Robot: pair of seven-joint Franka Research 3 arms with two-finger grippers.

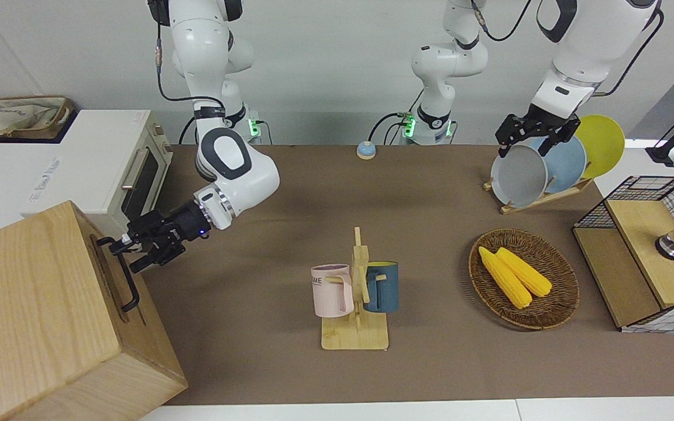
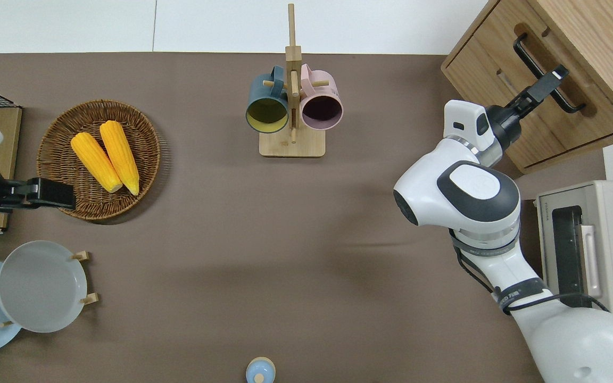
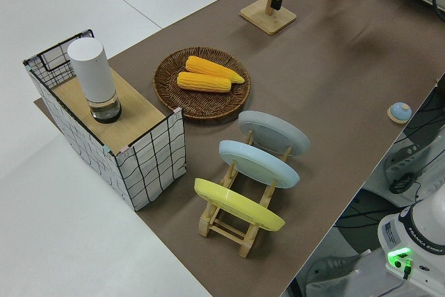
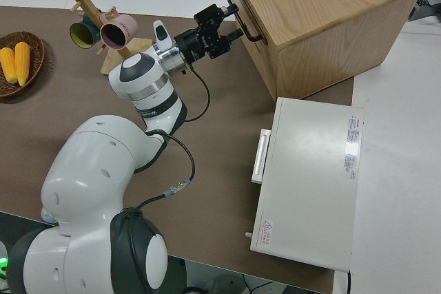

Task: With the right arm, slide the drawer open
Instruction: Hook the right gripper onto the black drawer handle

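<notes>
At the right arm's end of the table, the drawer [image 2: 538, 101] is sitting shut in its pale-wood cabinet [image 1: 38, 316]. The right gripper [image 2: 551, 80] is reaching its handle [image 2: 547, 72], fingers straddling the bar; whether they are gripping cannot be told. The left arm is parked.

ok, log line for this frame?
phase: reach for handle | right gripper: at the drawer handle, open, fingers either side of the bar | drawer: closed | left arm: parked
</notes>
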